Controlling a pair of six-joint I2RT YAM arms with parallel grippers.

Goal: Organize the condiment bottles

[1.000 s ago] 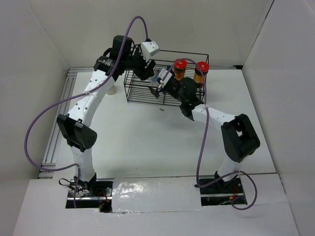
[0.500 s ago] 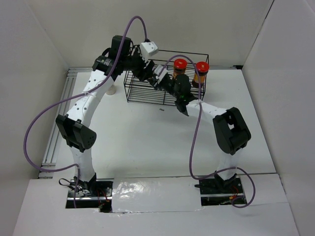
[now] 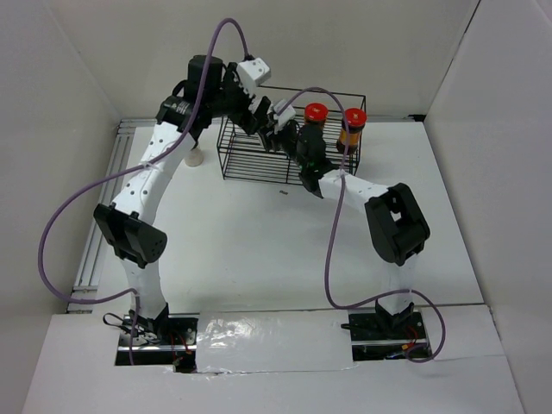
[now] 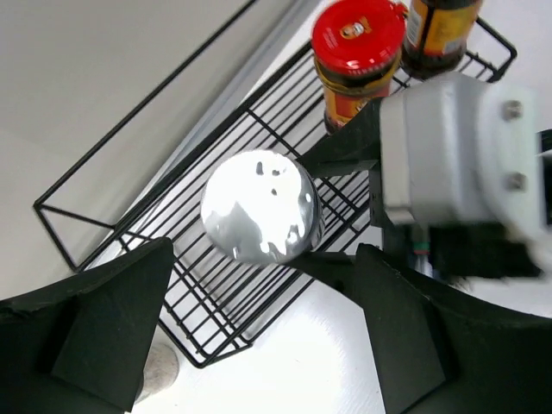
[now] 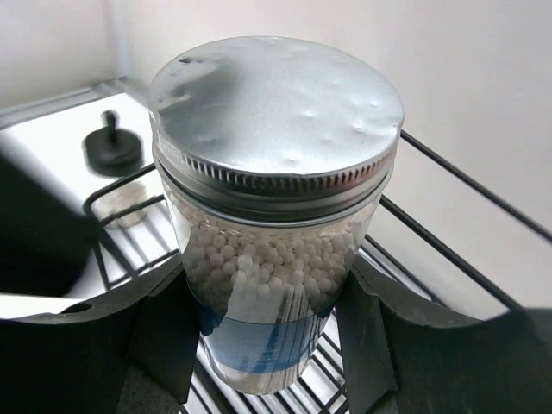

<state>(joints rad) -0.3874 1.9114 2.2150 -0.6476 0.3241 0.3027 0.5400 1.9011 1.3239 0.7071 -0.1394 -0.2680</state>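
Observation:
The white blue-labelled bottle (image 5: 272,285), full of white beads under a silver lid (image 4: 259,207), stands upright over the floor of the black wire rack (image 3: 250,164). My right gripper (image 5: 267,319) is shut on its sides. My left gripper (image 4: 263,285) hangs open above the lid, touching nothing. Two dark-brown jars with red lids (image 3: 316,116) (image 3: 354,122) stand at the rack's right end, also seen in the left wrist view (image 4: 355,53). The whitish black-capped bottle (image 5: 114,151) stands on the table left of the rack (image 3: 195,156).
Both arms meet over the rack's left half, close together near the back wall (image 3: 285,43). An aluminium rail (image 3: 108,207) runs along the table's left edge. White side walls close in the table.
My right gripper has moved toward the back wall and shut on the blue-labelled bottle. The left gripper, partly open until now, has opened fully and drawn back up and left.

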